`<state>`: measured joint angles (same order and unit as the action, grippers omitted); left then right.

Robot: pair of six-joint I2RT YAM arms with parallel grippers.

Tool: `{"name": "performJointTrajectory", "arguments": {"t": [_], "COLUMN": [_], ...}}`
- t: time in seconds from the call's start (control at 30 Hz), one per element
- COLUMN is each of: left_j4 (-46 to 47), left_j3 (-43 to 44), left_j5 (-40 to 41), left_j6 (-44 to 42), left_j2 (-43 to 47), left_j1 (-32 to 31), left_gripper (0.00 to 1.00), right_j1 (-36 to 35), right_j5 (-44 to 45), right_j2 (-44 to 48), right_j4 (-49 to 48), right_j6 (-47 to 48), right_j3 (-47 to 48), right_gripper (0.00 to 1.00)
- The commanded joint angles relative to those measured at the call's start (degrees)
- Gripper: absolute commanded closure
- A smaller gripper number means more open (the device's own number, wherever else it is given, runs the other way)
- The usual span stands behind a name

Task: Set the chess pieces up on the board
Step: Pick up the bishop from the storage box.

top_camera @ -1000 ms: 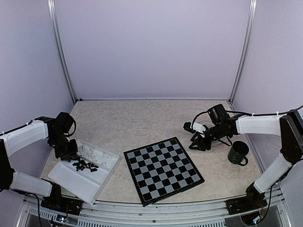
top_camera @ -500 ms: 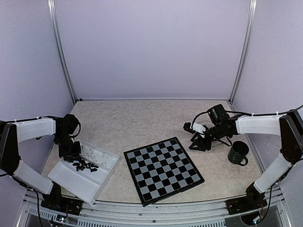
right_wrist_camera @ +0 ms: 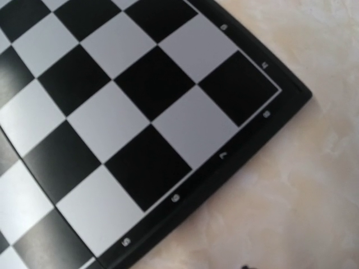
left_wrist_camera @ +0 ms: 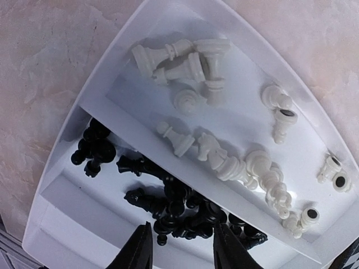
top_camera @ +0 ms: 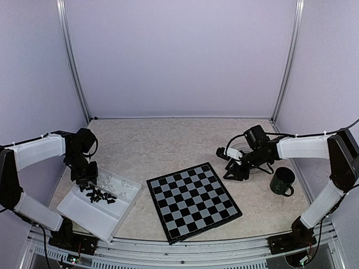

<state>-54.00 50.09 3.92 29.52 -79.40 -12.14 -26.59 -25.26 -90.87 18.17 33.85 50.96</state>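
Robot lab test booth, plain lilac wall panels [top_camera: 179, 56], aluminium frame posts [top_camera: 73, 61], marbled beige table [top_camera: 157, 140], two white-and-black robot arms [top_camera: 33, 154] bolted along a metal rail [top_camera: 185, 255].

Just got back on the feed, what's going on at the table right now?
The left gripper hangs with its jaws apart over the white tray, right above the pile of black pieces; it holds nothing. The white pieces lie in the next compartment. The board has no piece on it yet. The right gripper hovers off the board's far right corner, near a dark mug; its jaws are part open.
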Motion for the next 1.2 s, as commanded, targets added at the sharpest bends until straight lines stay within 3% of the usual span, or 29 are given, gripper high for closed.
{"name": "performJointTrajectory", "arguments": {"t": [0.0,1.17], "left_j4": [-3.74,3.62], "left_j3": [1.63,-0.77], "left_j5": [0.73,1.82], "left_j6": [0.07,-2.71], "left_j2": [0.38,-7.11], "left_j1": [-2.31,0.19], "left_gripper": [0.61,0.83], "right_j1": [-0.89,-1.27], "right_j5": [0.00,1.07], "right_j2": [-0.80,-0.04], "right_j4": [0.77,0.66], "right_j6": [0.34,0.34], "right_j3": [1.51,1.16], "right_gripper": [0.53,0.53]}}
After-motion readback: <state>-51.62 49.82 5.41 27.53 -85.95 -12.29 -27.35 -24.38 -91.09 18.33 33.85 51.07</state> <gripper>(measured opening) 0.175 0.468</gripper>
